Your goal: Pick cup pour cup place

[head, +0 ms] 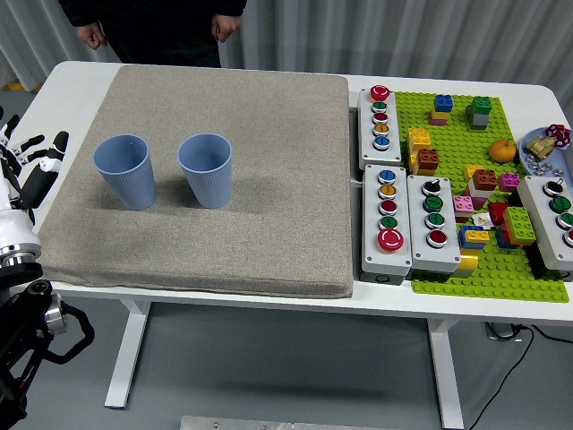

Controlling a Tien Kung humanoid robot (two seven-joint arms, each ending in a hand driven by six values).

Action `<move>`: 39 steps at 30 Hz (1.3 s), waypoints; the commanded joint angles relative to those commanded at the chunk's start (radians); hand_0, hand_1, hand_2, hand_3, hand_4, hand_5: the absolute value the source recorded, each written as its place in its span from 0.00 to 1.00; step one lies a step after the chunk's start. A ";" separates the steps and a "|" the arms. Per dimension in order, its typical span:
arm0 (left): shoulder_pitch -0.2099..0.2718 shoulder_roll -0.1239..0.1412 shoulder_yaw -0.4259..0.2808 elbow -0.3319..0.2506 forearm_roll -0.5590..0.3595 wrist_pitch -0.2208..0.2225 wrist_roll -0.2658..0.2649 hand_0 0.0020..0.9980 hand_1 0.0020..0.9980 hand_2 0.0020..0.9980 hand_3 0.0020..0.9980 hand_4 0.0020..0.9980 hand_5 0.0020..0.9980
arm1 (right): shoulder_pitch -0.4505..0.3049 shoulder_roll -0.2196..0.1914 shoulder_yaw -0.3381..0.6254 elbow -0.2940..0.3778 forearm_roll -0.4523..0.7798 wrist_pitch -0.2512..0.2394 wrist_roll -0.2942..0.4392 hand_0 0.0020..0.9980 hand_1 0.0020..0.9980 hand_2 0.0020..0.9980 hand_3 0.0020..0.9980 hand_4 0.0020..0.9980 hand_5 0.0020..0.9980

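Head view, looking down over a white worktop (pixel 72 73). A large grey-beige mat (pixel 224 224) covers its left and middle. Two light blue ribbed cups stand upright on the mat's left half, side by side with a small gap between them: the left cup (pixel 126 172) and the right cup (pixel 206 170). Both have open mouths, and whether anything is inside cannot be told.

The left robot hand (pixel 25 170), white with black fingertips, sits at the picture's left edge, beside the mat's left border and apart from the left cup. Its fingers are spread and hold nothing. The right robot hand is out of sight.

To the right of the mat lie grey button boxes (pixel 387 219) with coloured push buttons, then a green baseplate (pixel 501 269) carrying toy bricks and a small orange fruit (pixel 504 150). A person (pixel 152 22) in dark clothing stands at the far edge, hands hanging, touching nothing.

Judged from their look, the cups are thin plastic: light, easy to tip, and likely to flex if squeezed hard. The ribbed wall should give some friction. A sensible hold would wrap the fingers round the middle of the wall, below the rim, keeping the cup level until the pour.

No brand, label or readable writing shows on the cups, mat or boxes.
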 joint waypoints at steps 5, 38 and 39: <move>-0.002 0.001 0.000 -0.002 0.014 -0.004 0.008 0.34 0.57 0.89 0.96 1.00 0.54 | 0.001 0.000 0.000 0.000 -0.001 0.000 0.000 0.74 0.70 0.72 0.64 0.22 0.38; -0.043 -0.002 -0.042 -0.007 0.049 -0.250 0.219 1.00 0.97 1.00 1.00 0.84 1.00 | 0.006 -0.003 -0.003 0.000 0.008 -0.002 0.001 0.74 0.70 0.72 0.64 0.22 0.38; -0.044 -0.003 -0.044 -0.006 0.045 -0.250 0.221 1.00 0.95 1.00 0.94 0.76 1.00 | 0.006 -0.003 -0.003 0.000 0.009 -0.002 0.001 0.74 0.70 0.72 0.64 0.22 0.38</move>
